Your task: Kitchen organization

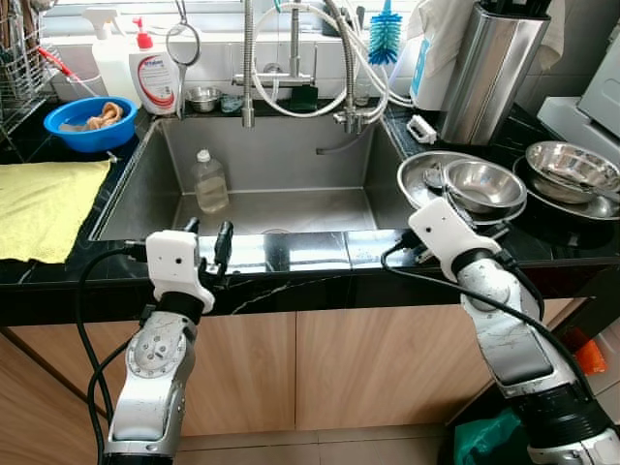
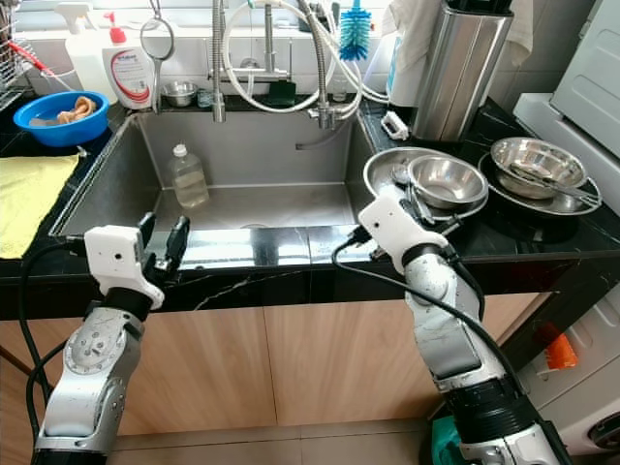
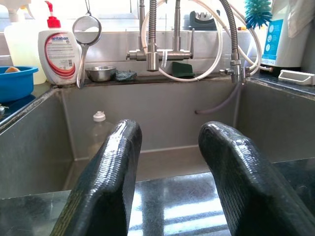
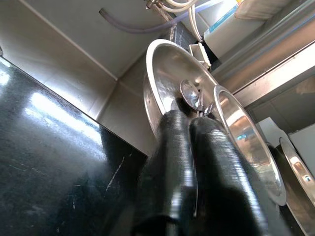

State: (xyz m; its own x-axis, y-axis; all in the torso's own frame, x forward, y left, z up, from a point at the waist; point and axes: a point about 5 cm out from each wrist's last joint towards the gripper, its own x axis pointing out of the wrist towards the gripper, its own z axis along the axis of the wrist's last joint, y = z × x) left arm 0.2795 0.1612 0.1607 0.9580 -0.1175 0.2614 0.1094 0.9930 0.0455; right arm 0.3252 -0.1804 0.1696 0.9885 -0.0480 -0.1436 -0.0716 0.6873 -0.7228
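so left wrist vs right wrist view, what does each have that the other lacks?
Left wrist: the open left tool over the counter edge, the plastic bottle in the sink, the soap bottle and the blue bowl.
Right wrist: the shut right tool reaching toward the steel plate and steel bowl.
Both: the black counter and sink wall.

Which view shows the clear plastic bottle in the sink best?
The left eye view: the clear plastic bottle stands upright and whole in front of the steel sink's back wall. The right eye view matches. The left wrist view hides its lower half behind the left end effector.
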